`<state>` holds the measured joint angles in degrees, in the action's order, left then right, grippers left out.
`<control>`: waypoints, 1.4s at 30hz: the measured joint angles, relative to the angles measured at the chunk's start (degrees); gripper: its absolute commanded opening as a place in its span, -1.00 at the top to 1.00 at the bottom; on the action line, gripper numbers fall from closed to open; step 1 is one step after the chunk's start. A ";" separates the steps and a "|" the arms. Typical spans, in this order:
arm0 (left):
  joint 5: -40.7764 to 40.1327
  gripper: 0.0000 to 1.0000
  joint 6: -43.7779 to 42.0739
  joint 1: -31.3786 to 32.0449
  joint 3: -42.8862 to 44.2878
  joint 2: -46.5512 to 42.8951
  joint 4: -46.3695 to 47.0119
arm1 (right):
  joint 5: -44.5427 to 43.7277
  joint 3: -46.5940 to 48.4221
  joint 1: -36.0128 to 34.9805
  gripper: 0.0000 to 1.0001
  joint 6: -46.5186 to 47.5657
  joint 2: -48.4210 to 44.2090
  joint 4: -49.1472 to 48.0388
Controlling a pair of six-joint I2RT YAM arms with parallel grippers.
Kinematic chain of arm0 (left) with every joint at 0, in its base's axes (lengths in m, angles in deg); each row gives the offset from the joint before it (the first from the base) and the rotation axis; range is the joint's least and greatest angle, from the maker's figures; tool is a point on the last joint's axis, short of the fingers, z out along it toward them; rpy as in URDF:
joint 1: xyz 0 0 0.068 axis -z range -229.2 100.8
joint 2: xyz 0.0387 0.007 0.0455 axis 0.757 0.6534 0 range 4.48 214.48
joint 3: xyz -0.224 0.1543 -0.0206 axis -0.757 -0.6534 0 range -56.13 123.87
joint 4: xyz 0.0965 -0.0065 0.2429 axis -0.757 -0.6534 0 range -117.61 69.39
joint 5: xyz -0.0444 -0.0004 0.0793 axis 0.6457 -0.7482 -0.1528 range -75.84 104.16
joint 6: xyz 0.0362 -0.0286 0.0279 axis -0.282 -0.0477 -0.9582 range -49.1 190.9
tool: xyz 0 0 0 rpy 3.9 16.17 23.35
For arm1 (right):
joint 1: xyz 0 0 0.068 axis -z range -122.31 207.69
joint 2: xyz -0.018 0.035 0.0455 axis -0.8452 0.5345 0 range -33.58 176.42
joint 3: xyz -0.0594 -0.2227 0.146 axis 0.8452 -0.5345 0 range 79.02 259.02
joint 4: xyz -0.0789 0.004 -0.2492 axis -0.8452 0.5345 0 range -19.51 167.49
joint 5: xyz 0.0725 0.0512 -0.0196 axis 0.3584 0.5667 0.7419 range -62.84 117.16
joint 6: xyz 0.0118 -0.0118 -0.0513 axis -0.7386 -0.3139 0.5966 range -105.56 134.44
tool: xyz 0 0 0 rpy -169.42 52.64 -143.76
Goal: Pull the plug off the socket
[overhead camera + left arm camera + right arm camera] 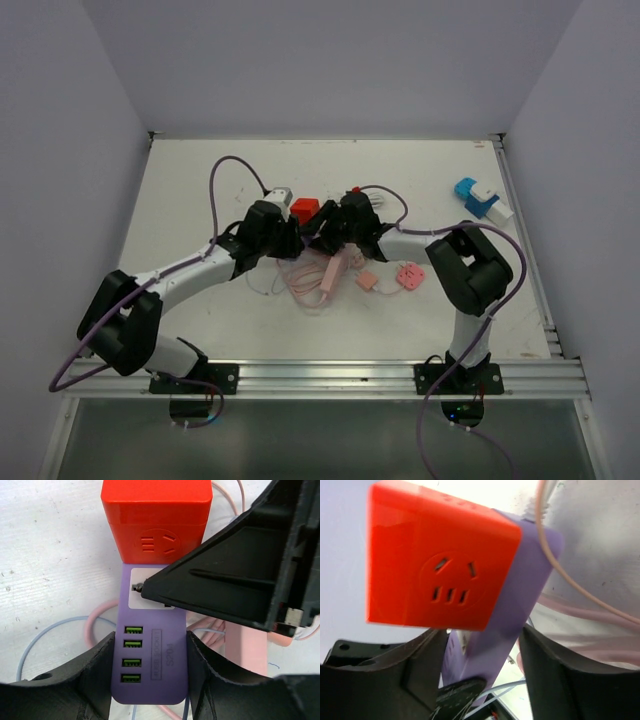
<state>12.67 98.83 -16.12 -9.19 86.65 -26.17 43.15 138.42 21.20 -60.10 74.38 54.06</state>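
Note:
A red cube plug (155, 522) sits plugged into the far end of a purple power strip (150, 650) that has several green USB ports. My left gripper (150, 672) is shut on the strip's near end, fingers pressed against both long sides. My right gripper (482, 650) is open, its fingers straddling the strip just below the red cube (437, 560). One of its fingers (225, 585) lies across the strip's white socket face. In the top view the two grippers (295, 238) (328, 230) meet beside the red cube (304, 209).
A pink power strip (332, 275) and loops of pink cable lie just in front of the grippers. Two pink plugs (410, 275) (366, 281) lie to the right. A blue and white adapter (480, 198) sits at the far right.

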 measured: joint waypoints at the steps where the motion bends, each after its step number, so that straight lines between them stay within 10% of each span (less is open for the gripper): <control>1: -0.33 1.00 0.02 0.24 -0.04 -0.28 0.00 | -0.04 -0.22 0.00 -0.08 -0.44 0.20 -0.44; 6: -1.03 1.00 1.11 0.81 -0.90 -1.42 0.17 | 0.13 -1.49 0.00 0.54 -3.08 0.48 -2.10; 11: -1.90 0.40 1.70 0.83 -1.44 -2.95 -0.07 | 0.31 -2.27 -0.15 1.00 -4.15 0.42 -4.63; 22: -2.78 -0.89 4.22 1.20 -3.56 -13.57 -0.83 | 1.42 -4.87 -0.44 1.00 -1.29 -1.14 -6.40; 42: 17.20 -0.84 20.98 -8.70 -12.41 -19.93 7.28 | 5.09 -6.08 0.87 1.00 1.90 -4.57 -16.48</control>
<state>29.87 119.81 -24.82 -21.60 66.72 -18.89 48.25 132.34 22.08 -58.20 69.82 37.58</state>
